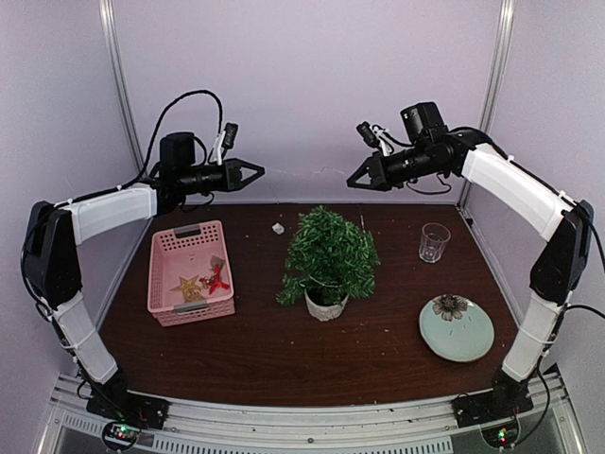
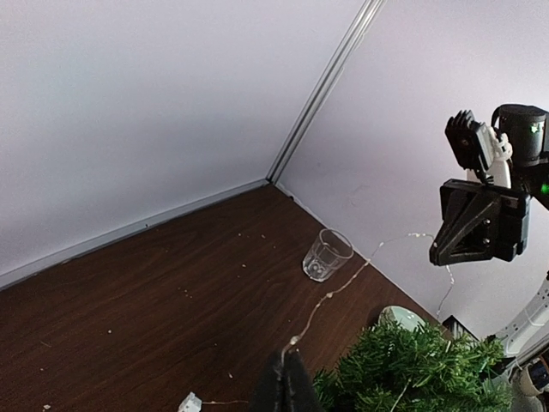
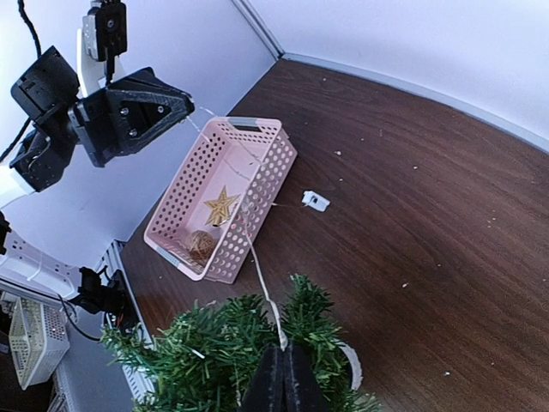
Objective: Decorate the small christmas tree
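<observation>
The left fingers and right fingers are each closed on a thin wire strung between them, high above the surface. The small christmas tree stands mid-surface beneath the wire. The pink basket sits to the left, the drinking glass and plate to the right. All three are well apart from the tree, and bare wood runs along the near edge.
</observation>
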Robot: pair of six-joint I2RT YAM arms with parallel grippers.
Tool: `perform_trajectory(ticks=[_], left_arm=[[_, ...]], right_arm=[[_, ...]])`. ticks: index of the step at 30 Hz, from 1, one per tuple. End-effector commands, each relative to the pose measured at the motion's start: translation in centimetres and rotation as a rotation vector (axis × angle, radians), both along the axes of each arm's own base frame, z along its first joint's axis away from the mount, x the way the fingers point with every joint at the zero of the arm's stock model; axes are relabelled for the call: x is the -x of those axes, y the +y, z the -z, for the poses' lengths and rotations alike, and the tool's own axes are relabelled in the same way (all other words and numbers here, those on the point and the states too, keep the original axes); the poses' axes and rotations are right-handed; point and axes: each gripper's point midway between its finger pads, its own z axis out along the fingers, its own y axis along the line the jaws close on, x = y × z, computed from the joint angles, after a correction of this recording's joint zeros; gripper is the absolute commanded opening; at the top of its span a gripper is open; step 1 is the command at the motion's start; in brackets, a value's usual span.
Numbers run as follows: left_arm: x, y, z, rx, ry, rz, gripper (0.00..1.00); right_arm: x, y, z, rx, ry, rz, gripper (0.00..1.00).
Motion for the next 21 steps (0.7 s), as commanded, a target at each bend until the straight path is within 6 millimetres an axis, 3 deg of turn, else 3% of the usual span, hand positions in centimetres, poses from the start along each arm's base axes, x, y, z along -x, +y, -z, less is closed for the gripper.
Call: perform_trajectory(ticks=[1, 9, 21], left_arm=[[0.7, -0.4, -0.7, -0.006, -0.04, 0.027, 0.0], [1.2, 0.4, 0.9, -0.058, -0.007, -0.005, 0.0], [5.9, 3.2, 4.6, -0.183, 0.084, -0.034, 0.0]], right_arm=[[-0.6, -1.9, 0.7, 0.086, -0.046, 0.061, 0.0], [-2.9, -0.2, 3.4, 0.12, -0.018, 0.046, 0.0], [-2.0, 4.0, 7.1, 0.162, 0.015, -0.083, 0.0]])
